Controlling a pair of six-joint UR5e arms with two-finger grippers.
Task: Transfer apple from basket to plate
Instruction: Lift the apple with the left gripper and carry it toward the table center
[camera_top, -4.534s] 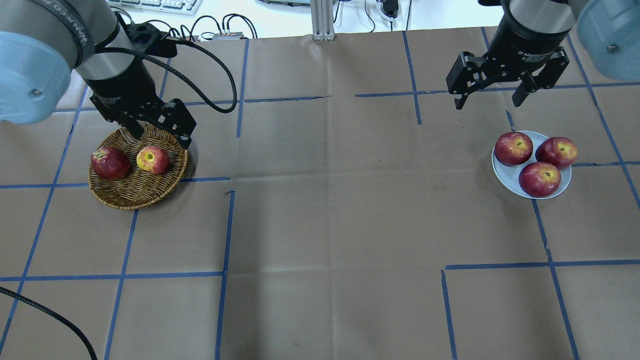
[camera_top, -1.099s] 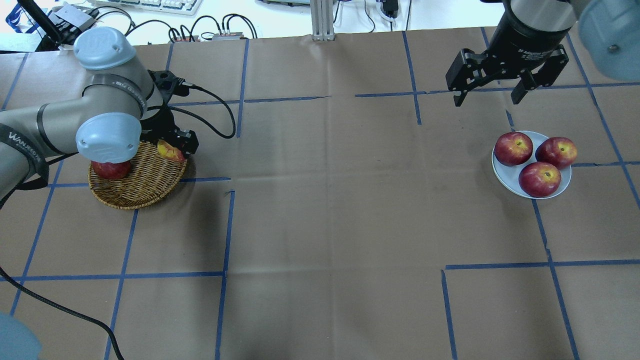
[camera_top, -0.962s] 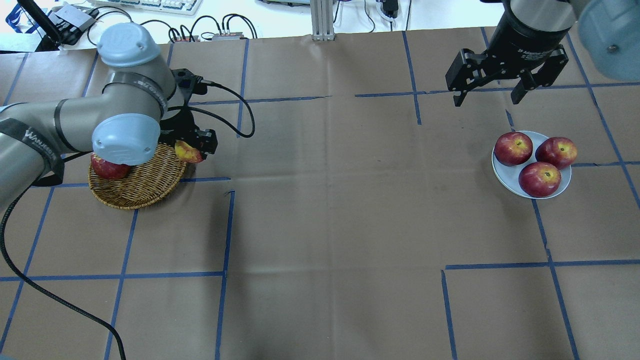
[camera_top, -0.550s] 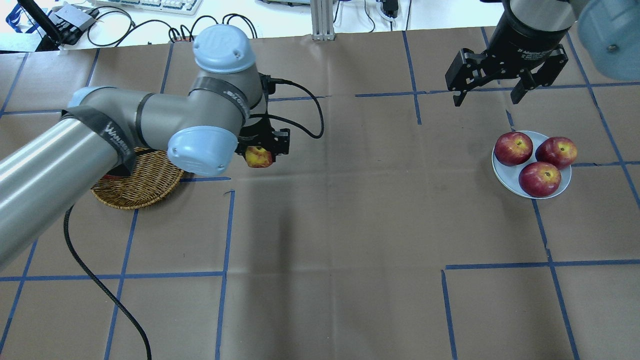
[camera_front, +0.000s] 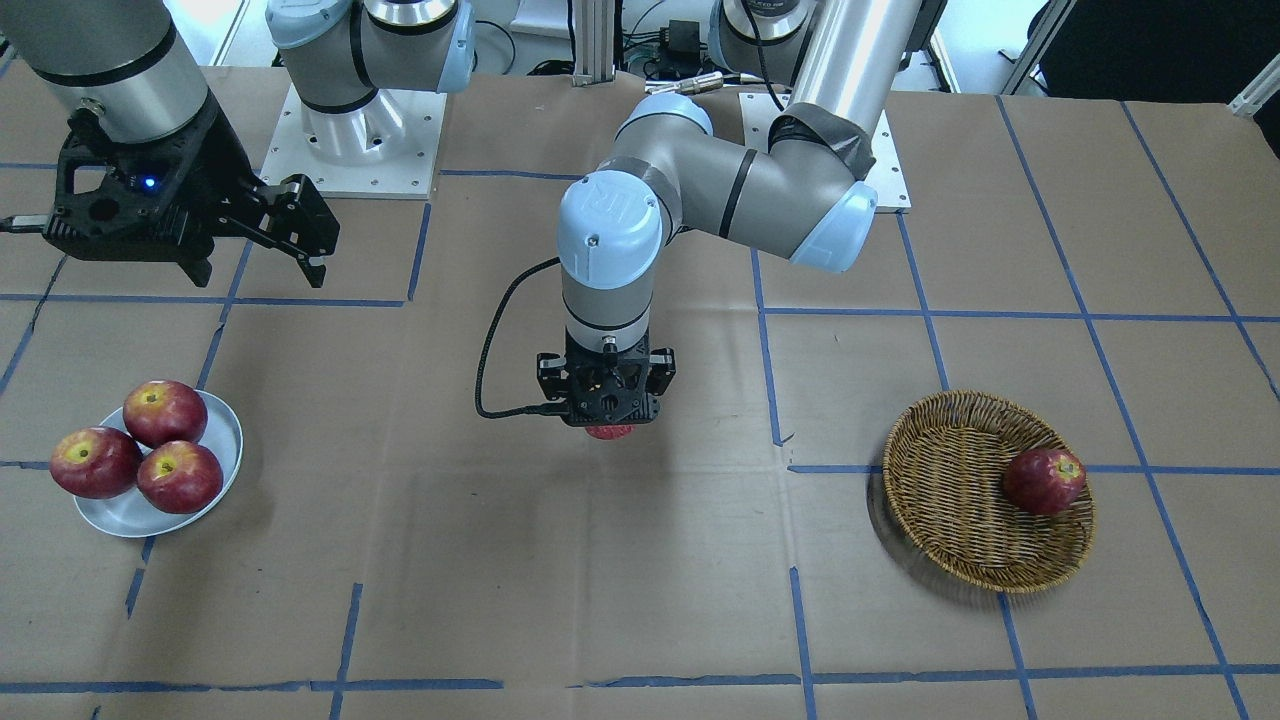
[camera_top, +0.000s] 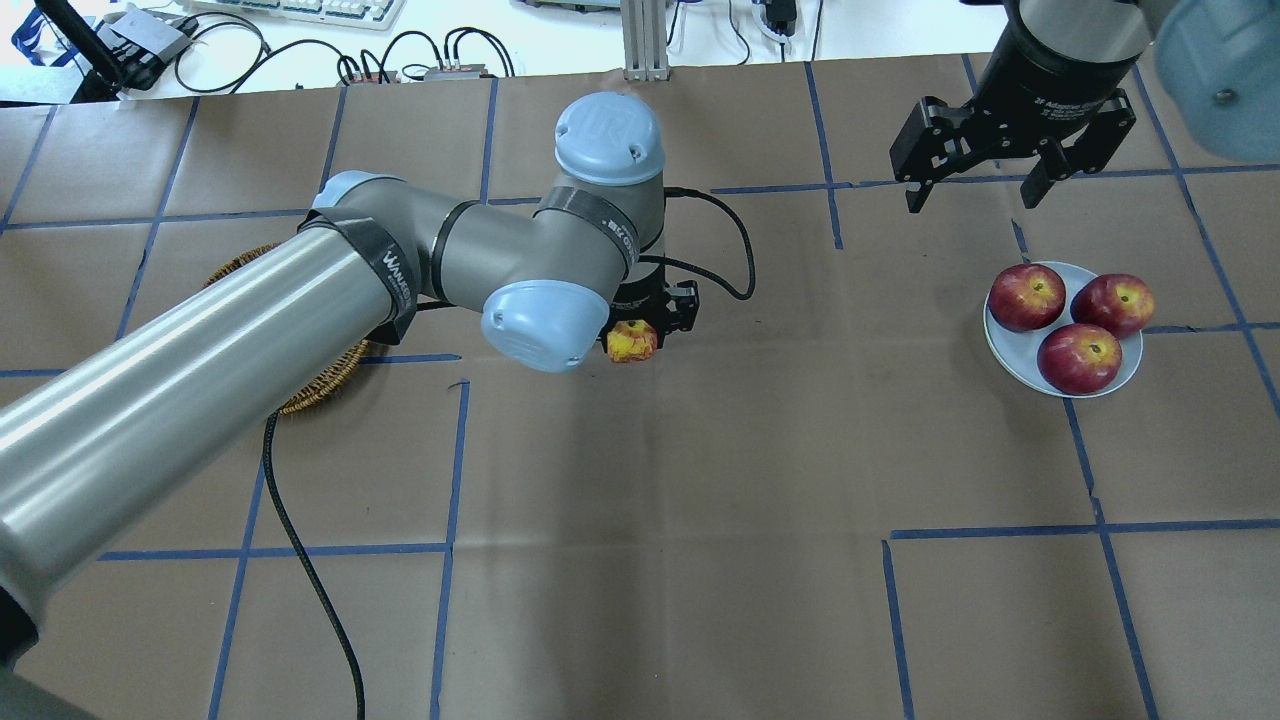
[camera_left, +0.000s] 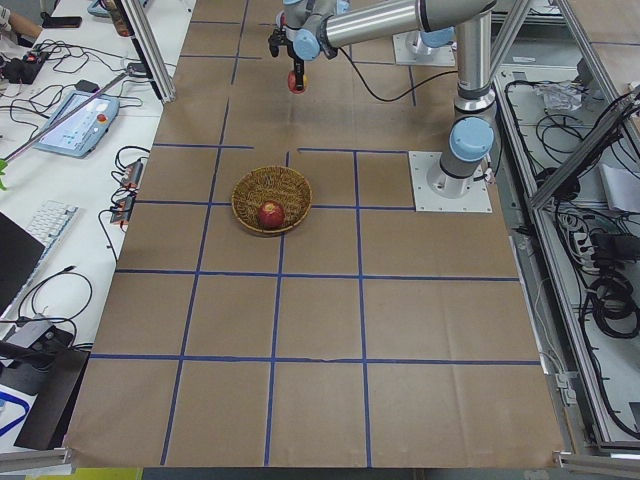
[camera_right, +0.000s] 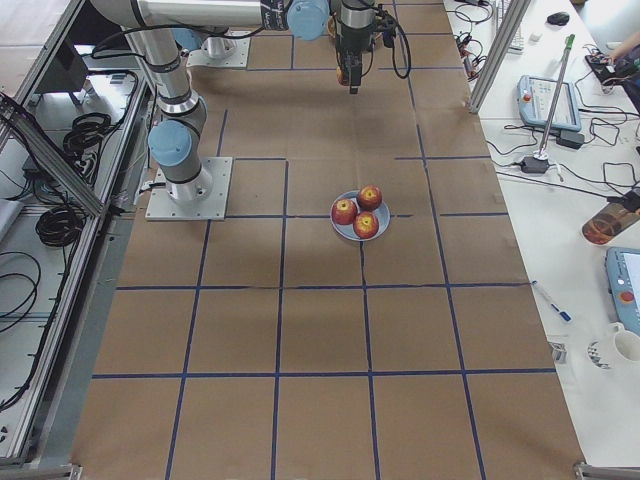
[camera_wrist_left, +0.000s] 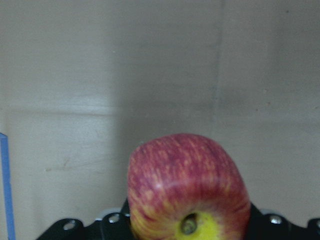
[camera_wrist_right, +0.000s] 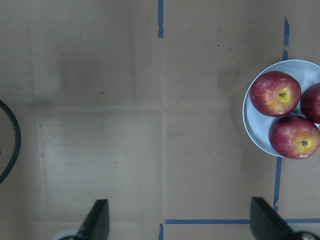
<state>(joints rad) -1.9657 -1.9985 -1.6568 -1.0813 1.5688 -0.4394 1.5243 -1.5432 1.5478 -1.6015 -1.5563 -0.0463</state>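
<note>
The left gripper (camera_front: 608, 412) is clamped on the apple (camera_wrist_left: 187, 185), which hangs under it clear of the brown paper-covered table (camera_top: 700, 500), near the table's middle. The apple is between the basket (camera_front: 950, 505) and the plate (camera_front: 120, 515) and well apart from both. In the left wrist view its streaked pinkish-red skin fills the lower centre, with the yellow-green stem hollow turned toward the camera. The left arm reaches across over the basket, hiding most of it in the overhead view. The basket holds 1 dark-red apple (camera_front: 1043, 481), lying against the rim on the robot's left side. The plate carries 3 red apples (camera_front: 180, 476) packed close together, touching or nearly so. The right gripper (camera_top: 975, 190) hovers above the table near the plate, its fingers spread wide with nothing between them.
</note>
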